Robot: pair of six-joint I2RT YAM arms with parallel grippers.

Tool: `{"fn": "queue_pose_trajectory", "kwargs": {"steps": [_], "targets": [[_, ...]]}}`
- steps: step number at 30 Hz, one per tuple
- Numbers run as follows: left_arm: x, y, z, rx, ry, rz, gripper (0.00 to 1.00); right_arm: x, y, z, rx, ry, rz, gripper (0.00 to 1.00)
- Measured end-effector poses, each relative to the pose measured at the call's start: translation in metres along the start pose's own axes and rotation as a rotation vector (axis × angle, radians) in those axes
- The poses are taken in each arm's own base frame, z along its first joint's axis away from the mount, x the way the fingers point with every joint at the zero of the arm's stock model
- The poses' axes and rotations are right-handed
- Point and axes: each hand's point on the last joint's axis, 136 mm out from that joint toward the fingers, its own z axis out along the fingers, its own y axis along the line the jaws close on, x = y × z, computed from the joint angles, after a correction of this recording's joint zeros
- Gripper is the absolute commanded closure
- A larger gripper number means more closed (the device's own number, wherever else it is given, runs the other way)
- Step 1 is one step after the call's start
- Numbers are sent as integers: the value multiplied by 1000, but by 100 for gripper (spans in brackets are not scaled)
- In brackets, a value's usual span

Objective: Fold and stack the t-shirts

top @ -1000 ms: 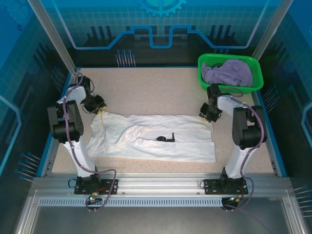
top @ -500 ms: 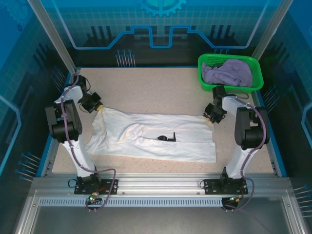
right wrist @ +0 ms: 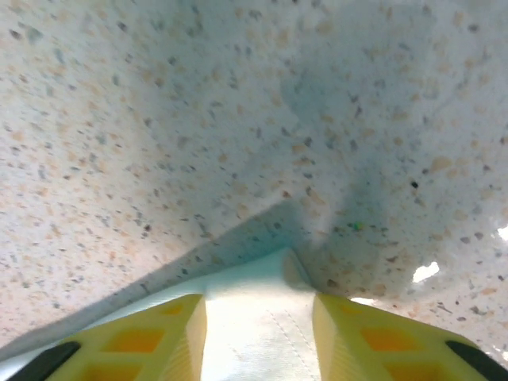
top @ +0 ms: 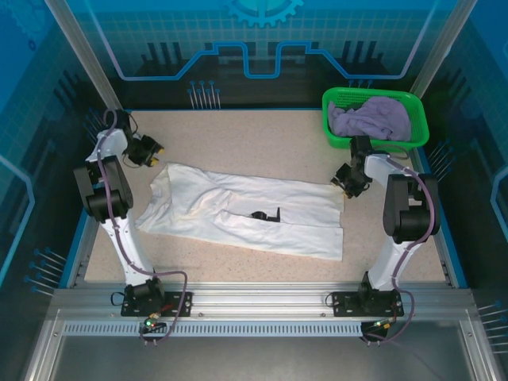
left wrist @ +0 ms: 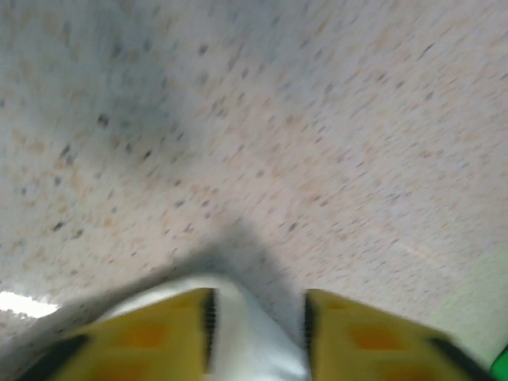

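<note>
Yellow pads point(left wrist: 151, 337) of the left gripper point(left wrist: 258, 317) stand parted, with a tongue of white cloth lying between them. The gap is far wider than the cloth is thick, so I judge the jaws open and nothing pinched. This wrist view is smeared, though, and contact with either pad is hard to call. The right gripper point(right wrist: 259, 317) reads the same: pads apart, a stitched white edge lying slack between them, no squeeze that I can make out.

From above, each gripper sits at a far corner of the white t-shirt point(top: 246, 230), the left one at the far-left corner and the right one at the far-right. The shirt is partly folded. Its long axis runs left to right across the speckled table point(top: 238, 139), slanting a little toward the near edge at the right end. The bulk of the cloth lies on the near side of both grippers, so any fresh grasp means reaching back toward the arms. Each arm is nearer its own end; the left end is rumpled, the right squarer.

Beyond the right gripper, the lavender t-shirt point(top: 369, 119) sits crumpled in the green mesh basket point(top: 417, 135), closest to the right arm. Its collar and sleeves cannot be told apart, the black print point(top: 266, 214) is too small to read, and the layers under the white fold are hidden
</note>
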Motion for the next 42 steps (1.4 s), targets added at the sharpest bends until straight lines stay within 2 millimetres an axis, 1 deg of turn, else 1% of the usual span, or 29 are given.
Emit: {"fn": "queue_pose_trajectory", "kwargs": {"steps": [2, 3, 4, 6, 7, 8, 9, 11, 12, 14, 16, 18, 19, 21, 23, 24, 27, 28, 30, 31, 33, 36, 40, 42], "targets": [[-8, -7, -7, 11, -24, 1, 28, -2, 7, -2, -24, -4, -9, 51], [-11, -10, -11, 15, -37, -3, 24, -2, 10, -3, -34, -10, -17, 48], [-13, -10, -13, 10, -47, -4, 22, -2, 15, -6, -47, -18, -30, 47], [-10, -7, -19, -15, -55, -10, 23, 3, 28, -15, -76, -33, -70, 47], [-7, -5, -23, -29, -62, -10, 26, 8, 37, -20, -97, -38, -100, 47], [-2, -3, -28, -41, -67, -11, 30, 15, 51, -25, -123, -38, -138, 48], [7, -1, -34, -54, -68, -14, 34, 24, 67, -30, -156, -35, -186, 50], [32, 2, -46, -72, -66, -9, 46, 49, 107, -40, -227, -20, -302, 53], [49, 2, -51, -81, -61, 2, 51, 66, 128, -45, -264, -6, -368, 54], [89, -1, -59, -90, -43, 45, 57, 104, 170, -53, -335, 28, -503, 59], [131, -2, -62, -92, -10, 87, 61, 146, 210, -56, -405, 74, -637, 63], [167, 2, -58, -90, 34, 119, 61, 191, 242, -52, -452, 138, -765, 67], [180, 8, -55, -96, 56, 126, 62, 209, 253, -48, -463, 165, -819, 68], [200, 23, -45, -121, 101, 116, 62, 248, 271, -37, -473, 220, -928, 70], [209, 37, -36, -142, 129, 105, 62, 283, 278, -28, -464, 269, -1020, 70], [213, 43, -33, -154, 140, 99, 62, 300, 278, -22, -453, 292, -1063, 70], [213, 51, -24, -171, 151, 88, 63, 342, 268, -14, -419, 350, -1159, 68], [211, 53, -19, -175, 152, 82, 63, 354, 262, -12, -401, 371, -1181, 67], [206, 58, -11, -183, 152, 67, 63, 369, 256, -9, -377, 399, -1213, 65], [203, 61, -7, -188, 153, 57, 63, 373, 255, -6, -367, 404, -1219, 65], [198, 68, 0, -201, 158, 38, 64, 376, 254, 2, -345, 411, -1214, 63], [196, 76, 8, -220, 172, 20, 64, 369, 253, 17, -292, 394, -1183, 62], [194, 74, 9, -218, 169, 21, 64, 359, 254, 34, -235, 363, -1135, 59], [193, 74, 10, -219, 171, 20, 64, 357, 254, 39, -217, 355, -1122, 58]]}}
